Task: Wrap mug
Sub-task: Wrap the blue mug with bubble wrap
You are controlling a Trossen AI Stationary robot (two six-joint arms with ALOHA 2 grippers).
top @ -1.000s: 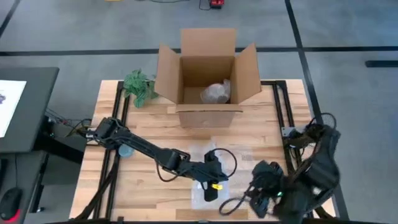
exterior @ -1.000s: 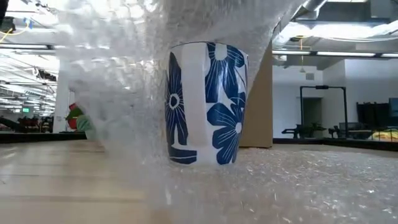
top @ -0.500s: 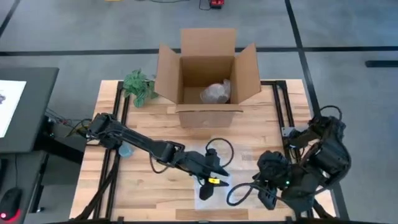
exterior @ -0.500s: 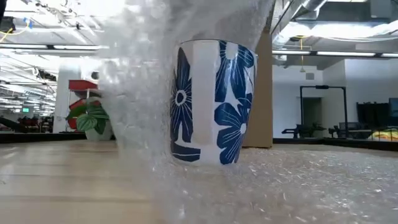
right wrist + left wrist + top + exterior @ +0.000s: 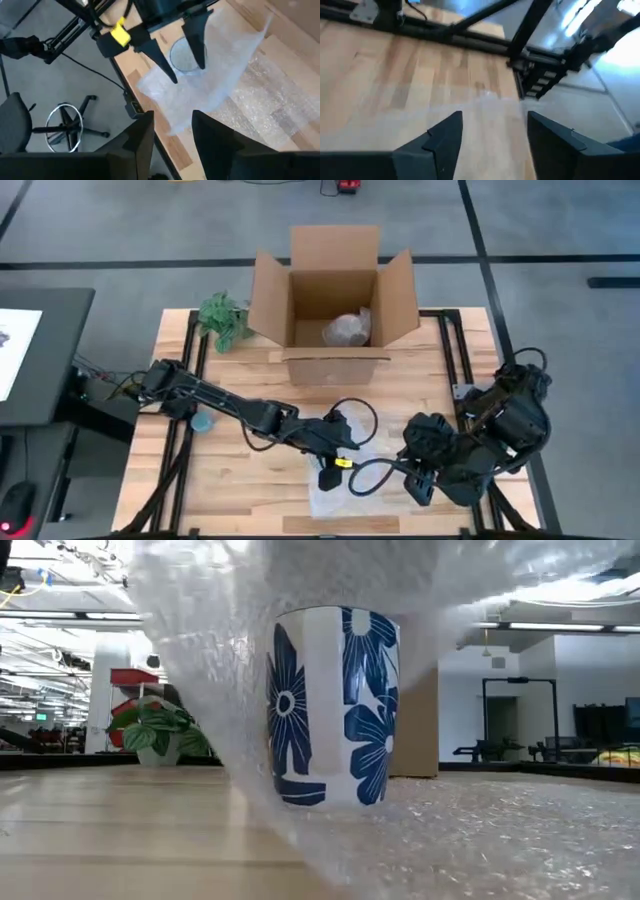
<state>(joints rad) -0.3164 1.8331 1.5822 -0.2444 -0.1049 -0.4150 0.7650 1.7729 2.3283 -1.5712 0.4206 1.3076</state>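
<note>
**Wrap could slide right off the mug**

The mug (image 5: 335, 705) stands upright on the bubble wrap (image 5: 480, 840), a flap draped over it. Left gripper (image 5: 185, 52) hovers above, fingers spread, holding nothing. Right gripper (image 5: 172, 131) is also spread, nearby. Unpinned, that flap probably flops back, or a nudge tips the mug.

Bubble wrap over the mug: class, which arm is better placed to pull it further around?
Probably the left. The left gripper hangs open directly above the mug and bubble wrap; the right gripper stands off, open.
</note>
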